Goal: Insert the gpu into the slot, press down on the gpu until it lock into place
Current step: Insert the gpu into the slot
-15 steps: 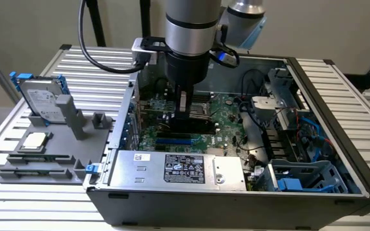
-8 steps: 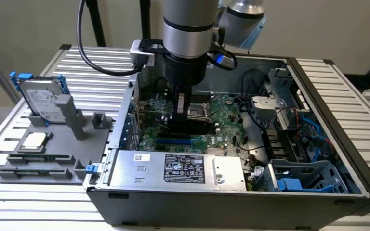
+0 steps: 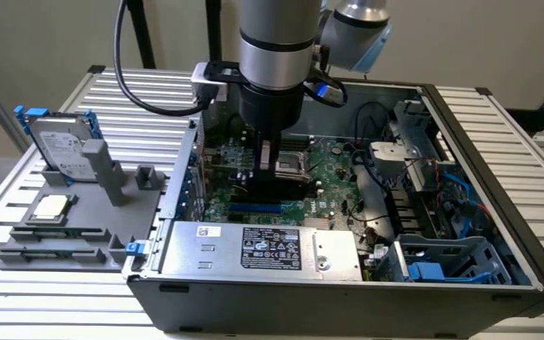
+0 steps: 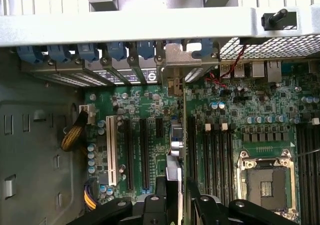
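1. The gripper (image 4: 176, 199) is clenched on the gpu (image 3: 280, 188). One finger sits on each flat face, so the card hangs on edge with its connector edge facing down at the motherboard (image 3: 338, 180).
2. The gpu is right below the fingertips, inside the open case (image 3: 461, 234).
3. The slot (image 3: 253, 210) is just under the card. Part of the blue strip shows beside the card's lower edge, and it can't be told whether that edge is in the slot.
4. The grip is probably near mid-length so that a downward push loads both ends evenly.
5. The card's long axis runs along the slot, parallel to the board. Its metal bracket end (image 4: 172, 85) is out ahead of the gripper, at the rear expansion openings (image 4: 125, 67).
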### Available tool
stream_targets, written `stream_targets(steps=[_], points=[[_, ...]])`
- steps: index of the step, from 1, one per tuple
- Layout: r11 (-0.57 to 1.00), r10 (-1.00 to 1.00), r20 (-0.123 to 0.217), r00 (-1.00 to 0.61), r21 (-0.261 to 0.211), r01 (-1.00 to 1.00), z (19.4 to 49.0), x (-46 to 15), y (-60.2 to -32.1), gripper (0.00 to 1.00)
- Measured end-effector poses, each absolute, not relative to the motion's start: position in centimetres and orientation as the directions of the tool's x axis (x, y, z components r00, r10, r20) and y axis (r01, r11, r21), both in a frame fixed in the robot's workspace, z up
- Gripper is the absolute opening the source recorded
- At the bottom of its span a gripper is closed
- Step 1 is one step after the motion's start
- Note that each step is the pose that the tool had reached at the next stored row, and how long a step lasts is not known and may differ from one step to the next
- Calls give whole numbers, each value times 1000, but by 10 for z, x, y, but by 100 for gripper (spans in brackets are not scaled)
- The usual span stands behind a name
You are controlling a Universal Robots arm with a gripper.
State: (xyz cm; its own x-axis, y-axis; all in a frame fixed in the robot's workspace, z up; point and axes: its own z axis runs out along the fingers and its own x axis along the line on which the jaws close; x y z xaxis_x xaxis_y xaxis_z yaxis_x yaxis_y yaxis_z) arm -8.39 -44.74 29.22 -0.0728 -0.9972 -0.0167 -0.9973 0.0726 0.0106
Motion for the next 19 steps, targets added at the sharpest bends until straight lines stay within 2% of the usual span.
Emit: stream_targets(steps=[19], points=[[76, -997, -17, -76, 11, -997, 280, -87, -450, 26]])
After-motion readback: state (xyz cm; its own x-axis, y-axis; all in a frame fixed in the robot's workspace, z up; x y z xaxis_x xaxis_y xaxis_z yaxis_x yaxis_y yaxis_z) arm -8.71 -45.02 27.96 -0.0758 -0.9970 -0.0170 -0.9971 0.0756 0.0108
